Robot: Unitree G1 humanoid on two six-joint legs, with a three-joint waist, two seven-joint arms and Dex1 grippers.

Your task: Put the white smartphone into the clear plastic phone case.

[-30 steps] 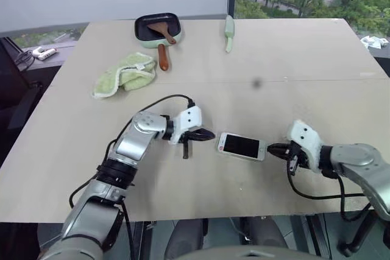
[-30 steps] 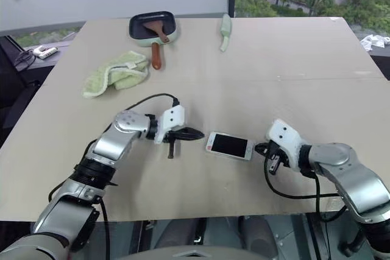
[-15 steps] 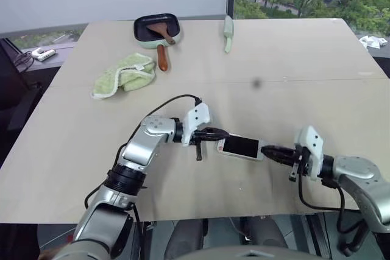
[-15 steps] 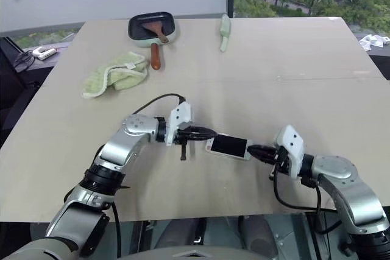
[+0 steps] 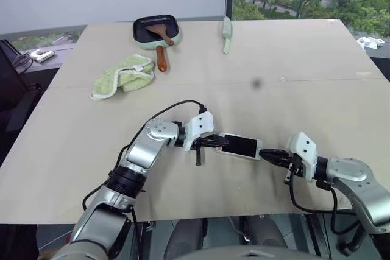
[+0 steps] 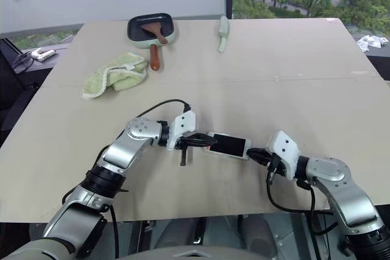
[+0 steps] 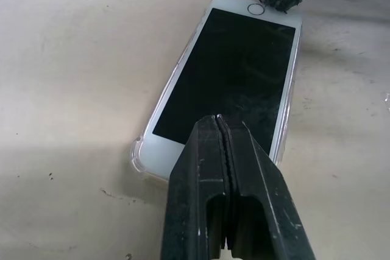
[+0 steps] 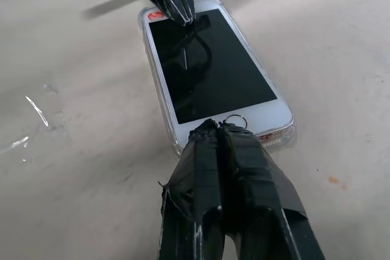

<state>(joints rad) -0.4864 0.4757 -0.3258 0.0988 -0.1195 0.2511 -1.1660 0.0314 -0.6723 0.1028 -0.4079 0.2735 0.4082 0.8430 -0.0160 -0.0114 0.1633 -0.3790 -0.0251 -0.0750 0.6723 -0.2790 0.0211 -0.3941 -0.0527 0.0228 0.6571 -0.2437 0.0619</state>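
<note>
Beige worktop [image 5: 317, 83] w/ windows behind, trees outside. White smartphone [image 5: 239, 146] lies flat, screen up, toward near edge, roughly mid-width. We see it sitting inside the clear plastic phone case [image 7: 139, 150]; case lip shows around its corners in both wrist views.

Left gripper [image 5: 220, 142]: fingers pressed together, nothing held, tip over phone's left end above the screen. Right gripper [image 5: 265, 153]: fingers also together, tip at phone's right end by the home button; contact looks likely, can't confirm.

Far left area: green cloth [image 5: 124, 74]. Near far edge: small green pan [image 5: 156, 30] w/ wooden spatula [image 5: 161, 39] in it, and green utensil [image 5: 227, 33] just right of it.
</note>
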